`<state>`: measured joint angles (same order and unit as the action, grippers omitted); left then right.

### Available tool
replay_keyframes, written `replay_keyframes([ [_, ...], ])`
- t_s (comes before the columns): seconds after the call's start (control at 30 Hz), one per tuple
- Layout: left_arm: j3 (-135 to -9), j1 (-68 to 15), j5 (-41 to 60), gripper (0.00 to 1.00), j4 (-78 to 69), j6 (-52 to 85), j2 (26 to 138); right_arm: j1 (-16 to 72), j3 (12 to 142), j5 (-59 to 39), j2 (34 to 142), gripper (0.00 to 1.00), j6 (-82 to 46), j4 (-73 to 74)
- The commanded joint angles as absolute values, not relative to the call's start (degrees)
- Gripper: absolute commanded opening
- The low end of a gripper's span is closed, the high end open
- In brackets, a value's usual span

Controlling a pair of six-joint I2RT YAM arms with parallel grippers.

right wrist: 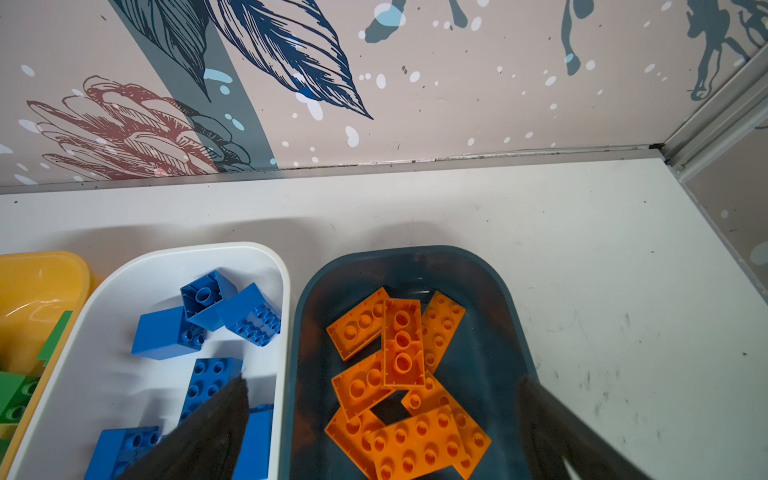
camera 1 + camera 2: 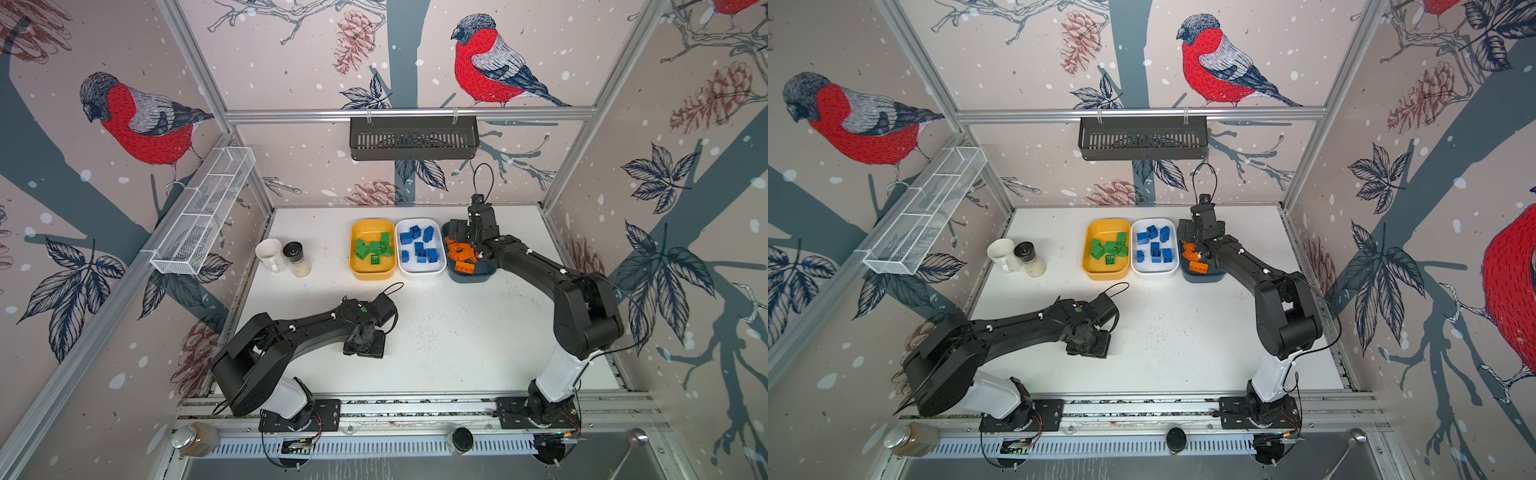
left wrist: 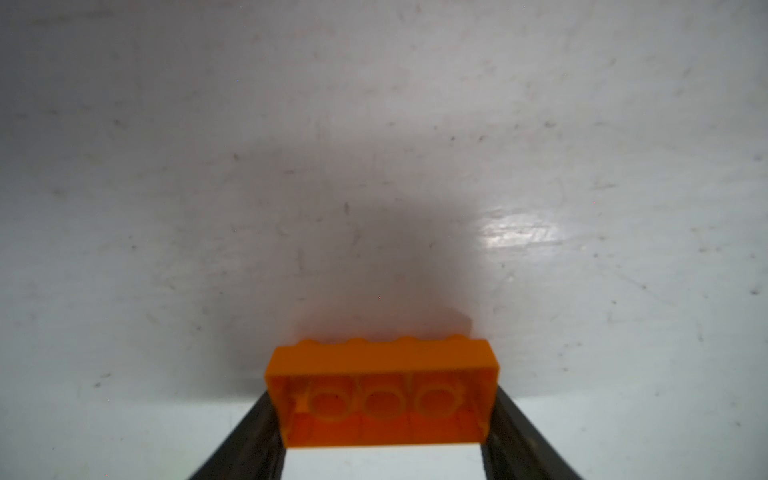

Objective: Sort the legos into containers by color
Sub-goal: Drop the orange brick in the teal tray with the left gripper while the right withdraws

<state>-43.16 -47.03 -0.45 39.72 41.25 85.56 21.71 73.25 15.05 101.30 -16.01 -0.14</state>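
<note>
**Brick clamped; far gripper wide**

Nearest, the left gripper (image 3: 383,399) has its fingers (image 3: 253,440) clamped on both ends of an orange brick (image 3: 380,365) on the table (image 3: 374,124). Farther back, the right gripper (image 1: 384,382) hangs spread over the teal tub (image 1: 415,251), with orange legos (image 1: 403,340) below, between its fingers.

Three tubs (image 2: 419,274) sit side by side holding bricks (image 2: 420,248), mug (image 2: 269,254) to their left
</note>
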Motion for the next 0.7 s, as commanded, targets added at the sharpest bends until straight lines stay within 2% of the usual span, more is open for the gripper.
replay_keyframes([
  [0.0, -42.7, -47.0, -2.1, 0.62, 35.9, 42.2, 86.8, 21.8, 72.8, 16.0, 100.3, 1.0, -15.3, 1.1],
  [0.4, -52.0, -46.8, -7.6, 0.55, 33.5, 37.9, 82.0, 21.9, 62.8, 15.3, 90.6, 1.0, -19.0, 4.6],
  [0.67, -64.6, -46.3, -14.2, 0.55, 31.6, 30.6, 87.2, 21.8, 53.2, 19.7, 82.0, 0.99, -21.5, 10.4],
])
